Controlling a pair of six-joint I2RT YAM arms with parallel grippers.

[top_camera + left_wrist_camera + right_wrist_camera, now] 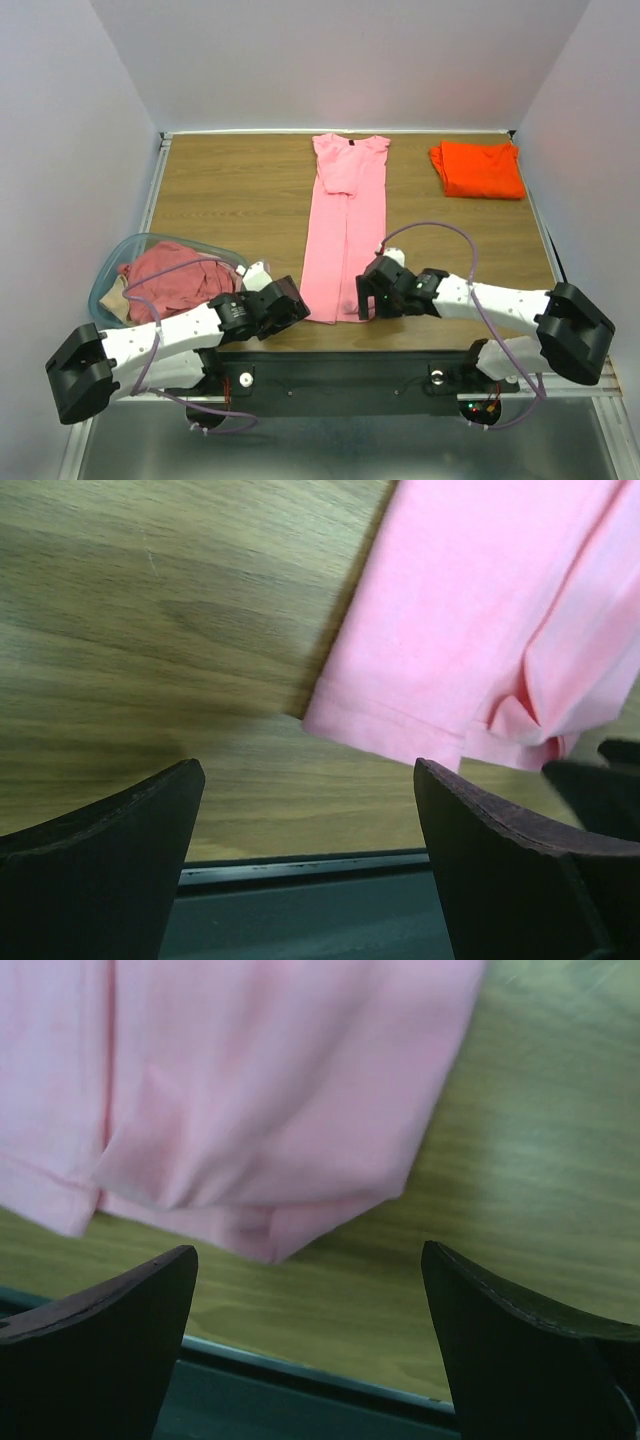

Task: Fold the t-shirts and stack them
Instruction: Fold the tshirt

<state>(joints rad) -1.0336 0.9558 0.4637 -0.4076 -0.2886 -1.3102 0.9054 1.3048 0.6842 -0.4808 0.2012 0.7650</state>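
Two grippers flank the near hem of a light pink t-shirt (345, 230), which lies on the wooden table (230, 190) as a long narrow strip, both sides folded in, collar at the far edge and hem at the near edge. We show the left gripper (288, 302) just beside the hem's left corner and the right gripper (368, 296) just beside its right corner. Both have their fingers spread wide and nothing between them; each wrist view shows its hem corner lying flat on the wood just ahead of the fingertips. A folded bright orange t-shirt (478, 168) rests at the far right corner, and a dusty rose t-shirt (175, 275) sits crumpled in the clear bluish plastic tub (105, 272) at the near left. We judge the lengthwise fold complete and the crosswise fold, hem toward collar, to be the step in hand. The next move calls for each gripper to descend onto its corner, pinch every layer there, and carry the hem toward the collar in step with the other, so that the strip does not skew or open.
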